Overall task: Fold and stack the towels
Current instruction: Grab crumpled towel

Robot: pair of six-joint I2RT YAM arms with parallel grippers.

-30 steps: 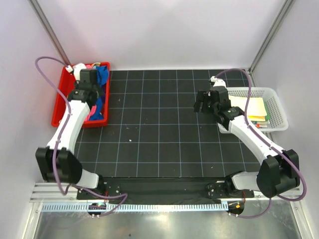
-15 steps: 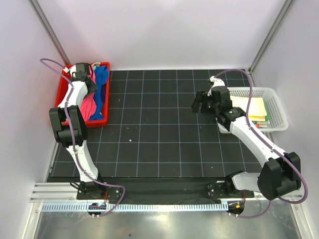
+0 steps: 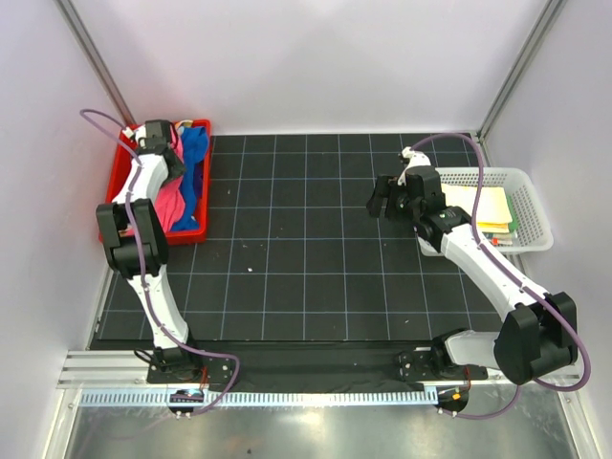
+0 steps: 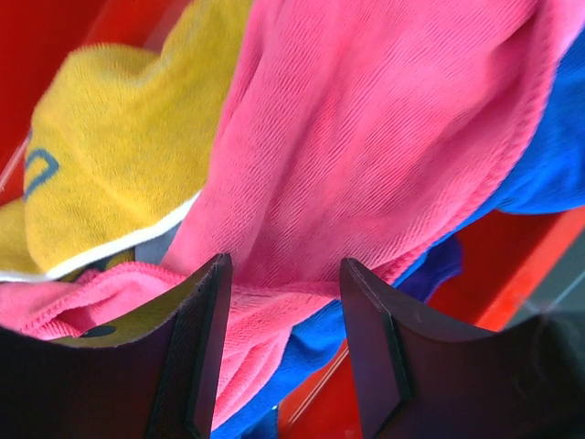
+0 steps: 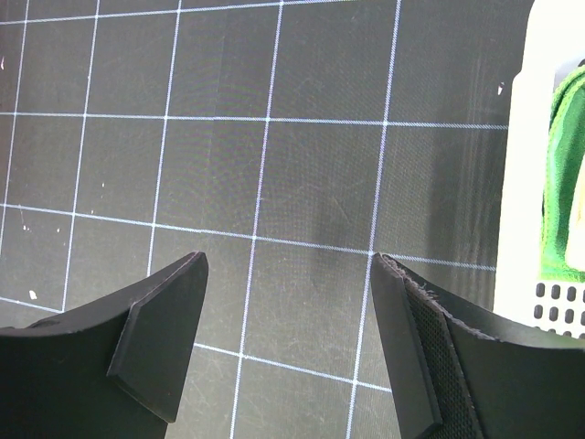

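**Half open over the bin**

Far left, down in the red plastic bin (image 3: 189, 234): crumpled pink cloth towel (image 4: 366, 137) heaped beside yellow cloth towel (image 4: 119, 155) and blue cloth towel (image 4: 558, 165). Hovering close above the pink with left gripper (image 4: 285, 265) half open, nothing pinched. Right gripper (image 5: 288, 261) wide open, empty, over black gridded mat (image 5: 274, 165), near white mesh basket (image 3: 497, 173) with green cloth towel (image 5: 567, 183).

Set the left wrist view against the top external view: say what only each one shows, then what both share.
Only the left wrist view: the white edge of the yellow towel, and the fingers of the left hand standing apart over the pink towel. Only the top external view: the right hand above the black grid mat, with the white basket beside it. Both: the red bin, with the pink towel and a blue towel in it.
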